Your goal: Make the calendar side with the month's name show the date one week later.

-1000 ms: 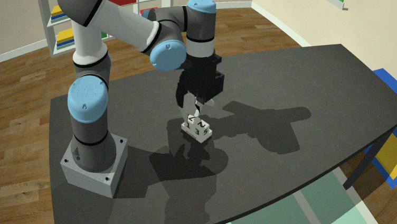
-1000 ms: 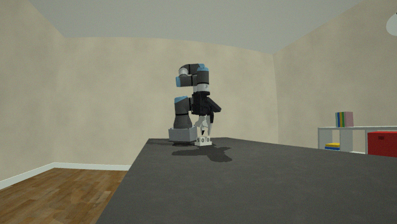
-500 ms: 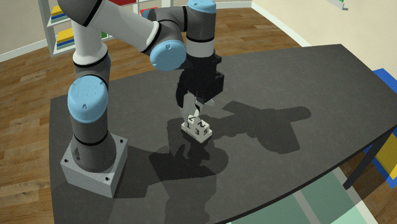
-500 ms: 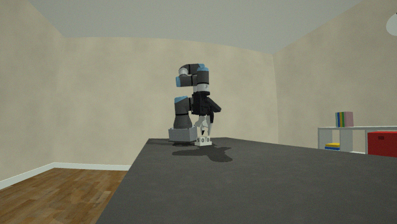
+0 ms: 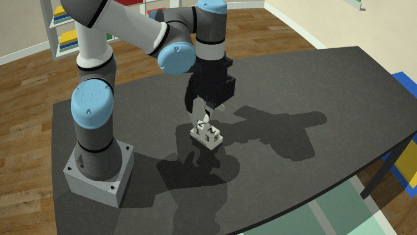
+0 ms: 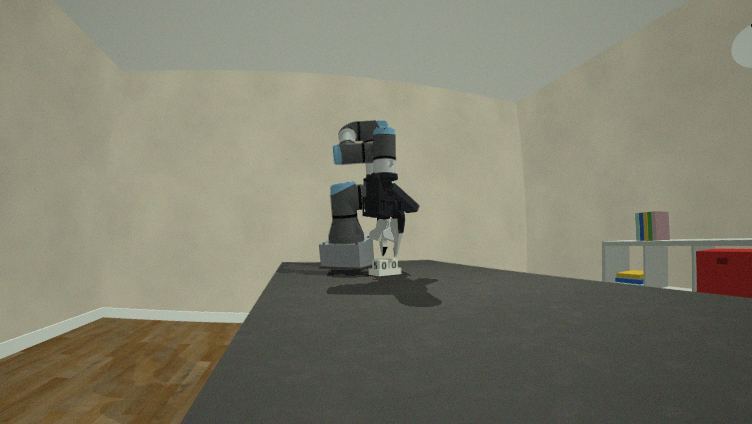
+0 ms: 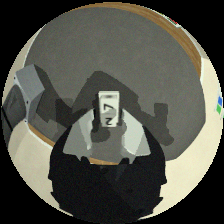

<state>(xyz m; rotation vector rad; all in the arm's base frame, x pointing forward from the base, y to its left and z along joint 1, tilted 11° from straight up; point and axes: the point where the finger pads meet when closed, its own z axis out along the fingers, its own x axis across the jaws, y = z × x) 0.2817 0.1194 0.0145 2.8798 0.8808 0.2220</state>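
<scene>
The white tray [image 5: 215, 144] [image 6: 385, 272] stands on the table with both cubes in it. The left cube [image 5: 197, 132] [image 6: 393, 264] shows 1 on the month side, 7 on top and 0 on the back. The right cube [image 5: 206, 137] [image 6: 384, 265] shows 3 on the month side, 2 on top, 5 on its end and 0 on the back. The month side reads 13. My gripper [image 5: 201, 122] [image 6: 390, 256] points down, partly open and empty, its tips close above the cubes. In the wrist view the 7 [image 7: 108, 106] and 2 [image 7: 108, 121] show between the fingers.
The arm's square metal base [image 5: 97, 180] [image 6: 344, 254] stands on the dark table [image 5: 291, 81], to the left of the tray in the top view. Shelves with books and a red box [image 6: 726, 273] stand off the table.
</scene>
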